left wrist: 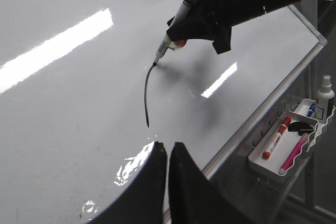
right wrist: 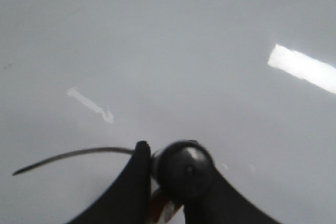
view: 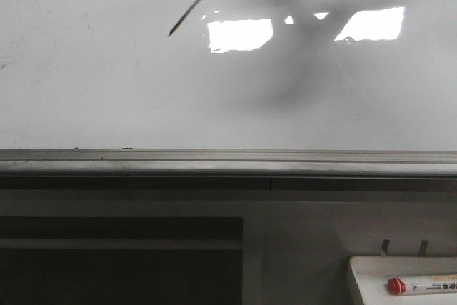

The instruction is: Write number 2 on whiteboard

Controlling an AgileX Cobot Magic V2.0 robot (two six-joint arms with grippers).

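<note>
We've got the whiteboard filling most of the front view, grey rail along its bottom. On it there's just a curved black stroke, the start of the 2, up near the top. Our right gripper is clamped on a marker, tip touching the stroke's end. Left gripper hangs off the board, fingers together. A tray holds spare markers.

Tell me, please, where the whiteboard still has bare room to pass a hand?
The whiteboard is bare between the black stroke and its grey rail. It is crowded where the right tool holds the marker, and in the small tray.
</note>
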